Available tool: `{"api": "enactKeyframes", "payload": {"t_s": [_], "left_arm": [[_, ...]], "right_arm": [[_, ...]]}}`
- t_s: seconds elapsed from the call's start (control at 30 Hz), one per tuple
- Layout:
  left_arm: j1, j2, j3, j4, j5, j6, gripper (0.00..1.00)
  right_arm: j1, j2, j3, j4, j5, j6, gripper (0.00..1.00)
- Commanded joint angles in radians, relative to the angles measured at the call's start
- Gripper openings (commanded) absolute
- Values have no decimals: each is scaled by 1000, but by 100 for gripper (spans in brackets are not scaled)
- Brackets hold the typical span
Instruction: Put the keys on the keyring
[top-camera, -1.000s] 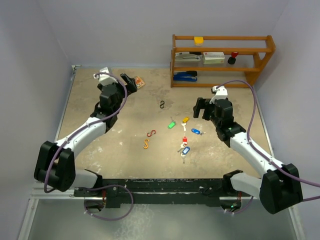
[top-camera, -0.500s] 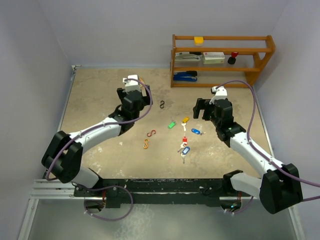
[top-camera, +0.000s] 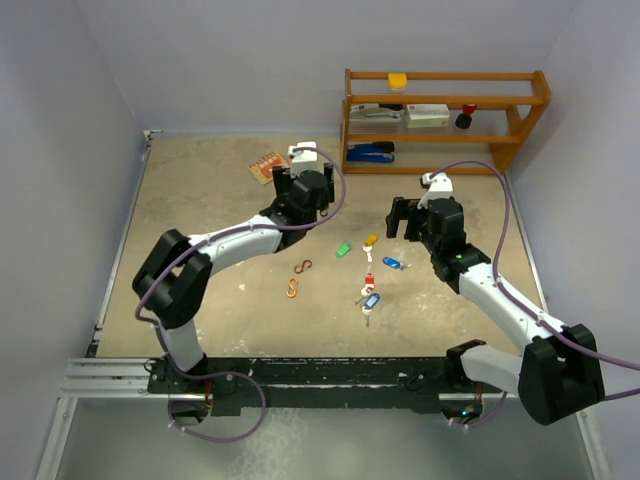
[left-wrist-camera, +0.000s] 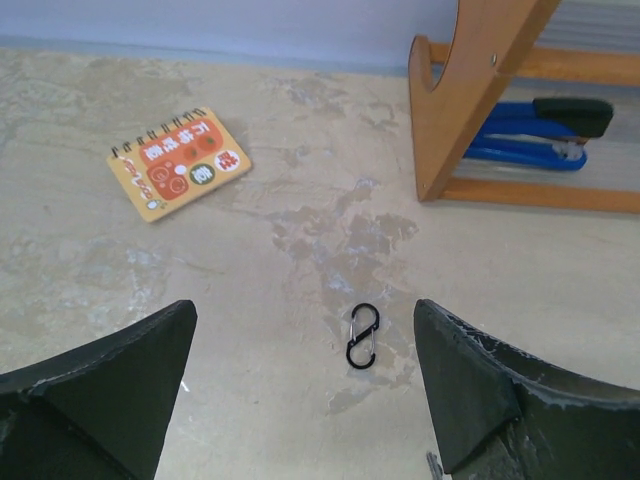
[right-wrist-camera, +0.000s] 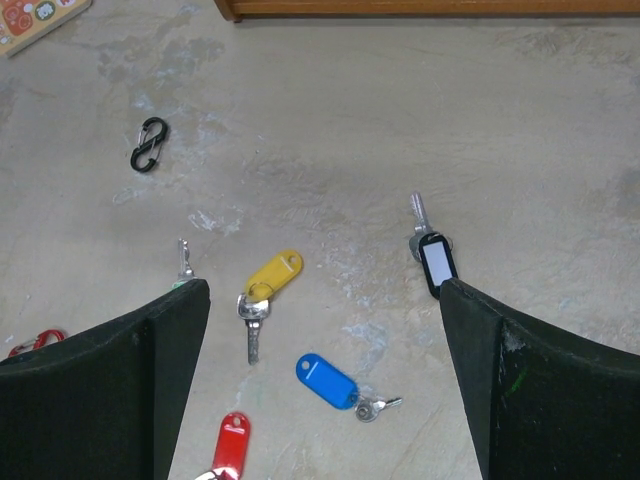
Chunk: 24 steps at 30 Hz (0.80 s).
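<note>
1. Mottled beige tabletop (top-camera: 200, 200) is filling the scene, with a wooden rack (top-camera: 445, 120) standing at its far right and a small spiral notebook (left-wrist-camera: 180, 165) lying near the far edge
2. Keys (top-camera: 369, 280) are lying loose in a cluster right of centre, none of them sitting on any ring yet, so the task is looking barely begun
3. Right gripper (right-wrist-camera: 322, 300) is hovering over that cluster with its fingers spread wide and nothing between them. The yellow-tagged key (right-wrist-camera: 268, 285) is lying just inside the finger at the left of the wrist view, and the blue-tagged key (right-wrist-camera: 328, 381) is sitting nearer the wrist. The red-tagged key (right-wrist-camera: 230, 440) is showing at the bottom edge, and a white-tagged key (right-wrist-camera: 433, 258) is lying just beside the other finger
4. Left gripper (left-wrist-camera: 305, 340) is hanging likewise spread and empty, with a black S-shaped clip (left-wrist-camera: 362, 335) lying on the table between its fingers, slightly toward the right-hand one and touching neither
5. Clip's long axis is running nearly straight away from the wrist, so the fingers would be closing across its narrow width. This arm is clearly the nearer one to it, and I am judging the clip to be serving as the keyring
6. Yellow key's blade is pointing back toward the right wrist, likewise lying across the closing line, which is making the right arm the natural one for the keys
</note>
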Motion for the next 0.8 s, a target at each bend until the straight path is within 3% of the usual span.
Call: {"api": "enactKeyframes", "payload": {"t_s": [0.0,0.37,0.77], "left_arm": [[-1,104,156,-178,14,-67,86],[6,309,306,-251,191,-81,72],[42,375,308,-244,267,-93,70]], "right_arm": [[5,-4,40,17,-2,-19,100],[5,-30,34,-5,35,-33,100],[5,-16,27,4,27,-27,100]]}}
